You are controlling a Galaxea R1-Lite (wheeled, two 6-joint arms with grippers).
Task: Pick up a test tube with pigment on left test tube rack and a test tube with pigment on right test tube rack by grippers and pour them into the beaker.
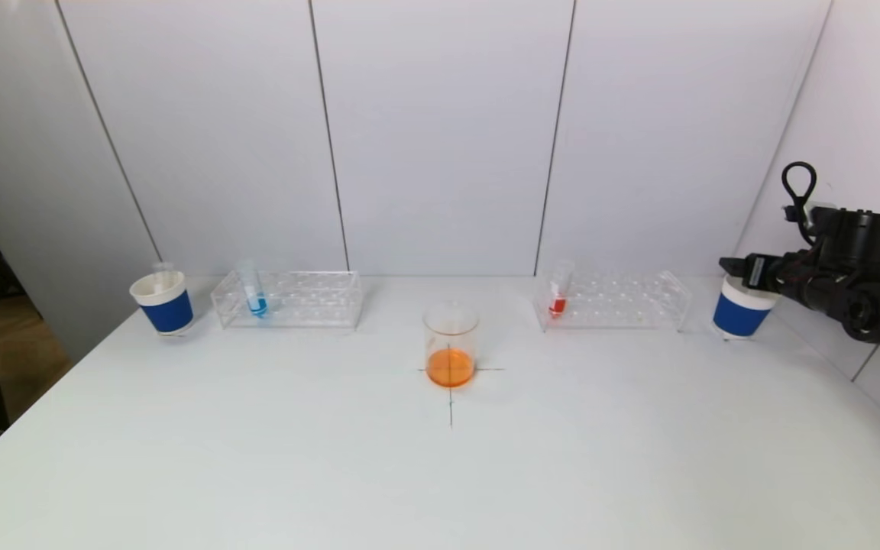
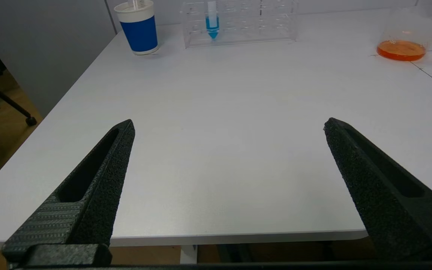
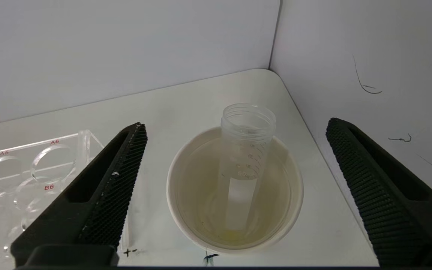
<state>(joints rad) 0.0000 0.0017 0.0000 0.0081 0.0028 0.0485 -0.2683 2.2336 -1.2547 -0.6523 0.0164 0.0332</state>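
The beaker (image 1: 450, 347) holds orange liquid at the table's middle. The left test tube rack (image 1: 310, 299) carries a tube with blue pigment (image 1: 256, 294). A tube with red pigment (image 1: 558, 296) stands in the right test tube rack (image 1: 623, 299). My right gripper (image 3: 236, 123) hangs open above a paper cup (image 3: 171, 195), where an empty clear tube (image 3: 244, 161) leans, touching neither finger. In the head view the right gripper (image 1: 739, 269) is at the far right over that cup (image 1: 738, 317). My left gripper (image 2: 229, 120) stands open and empty over the table's near left edge, far from the blue tube (image 2: 212, 26).
A second blue-banded paper cup (image 1: 165, 305) with an empty tube stands left of the left rack. White wall panels close off the back and right side, near the right arm. A black cross is drawn under the beaker. The right rack's corner (image 3: 13, 168) lies beside one right finger.
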